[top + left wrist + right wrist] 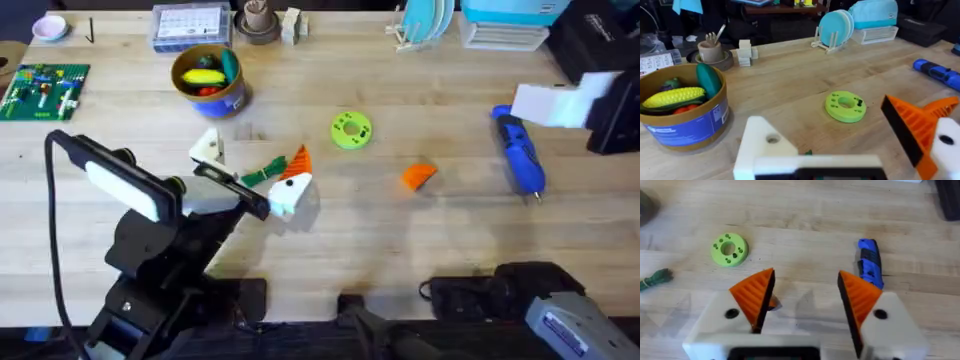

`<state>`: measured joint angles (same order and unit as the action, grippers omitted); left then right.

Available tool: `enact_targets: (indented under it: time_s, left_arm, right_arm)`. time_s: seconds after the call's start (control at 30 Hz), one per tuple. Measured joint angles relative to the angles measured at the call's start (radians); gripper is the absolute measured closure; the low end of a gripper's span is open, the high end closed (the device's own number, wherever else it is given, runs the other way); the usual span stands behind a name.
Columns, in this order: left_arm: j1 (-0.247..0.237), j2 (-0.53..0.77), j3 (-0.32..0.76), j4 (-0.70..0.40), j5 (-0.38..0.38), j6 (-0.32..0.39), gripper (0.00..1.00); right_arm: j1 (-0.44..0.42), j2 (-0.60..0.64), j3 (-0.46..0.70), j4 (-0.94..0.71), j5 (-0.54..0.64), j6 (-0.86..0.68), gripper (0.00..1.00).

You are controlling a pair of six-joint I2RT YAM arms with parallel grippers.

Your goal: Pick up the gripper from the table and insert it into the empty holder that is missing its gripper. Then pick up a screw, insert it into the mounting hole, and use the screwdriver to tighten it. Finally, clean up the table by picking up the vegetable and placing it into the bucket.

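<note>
The loose orange gripper [419,175] lies on the table right of centre. My left gripper [250,163] is open. One of its fingers is the bare white holder [207,148] [760,147] with the mounting hole [772,139]; the other carries an orange tip [912,125]. The green vegetable [262,172] [656,277] lies on the table between these fingers. At the right lies the blue screwdriver [518,152] [870,262]. The blue bucket [208,80] [685,127] with a yellow rim stands at the back left. My right gripper [805,277] is open over bare wood, both orange tips in place.
A lime-green disc [351,130] [845,106] [729,249] lies mid-table. The bucket holds toy corn and other toy food. A green brick plate [42,90] is at the far left, with a dish rack [425,25] and boxes along the back edge.
</note>
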<state>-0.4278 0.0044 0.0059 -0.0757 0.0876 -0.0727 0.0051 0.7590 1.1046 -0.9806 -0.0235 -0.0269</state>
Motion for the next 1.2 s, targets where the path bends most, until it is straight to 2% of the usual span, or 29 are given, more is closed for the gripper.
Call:
enact_targets:
  time_s: [0.43, 1.2]
  left_arm:
    - [0.0, 0.0, 0.0, 0.005, 0.056, 0.0, 0.008]
    - [0.0, 0.0, 0.0, 0.005, 0.07, 0.0, 0.008]
  right_arm:
    - [0.0, 0.0, 0.0, 0.0, 0.0, 0.0, 0.179]
    - [0.0, 0.0, 0.0, 0.0, 0.0, 0.0, 0.179]
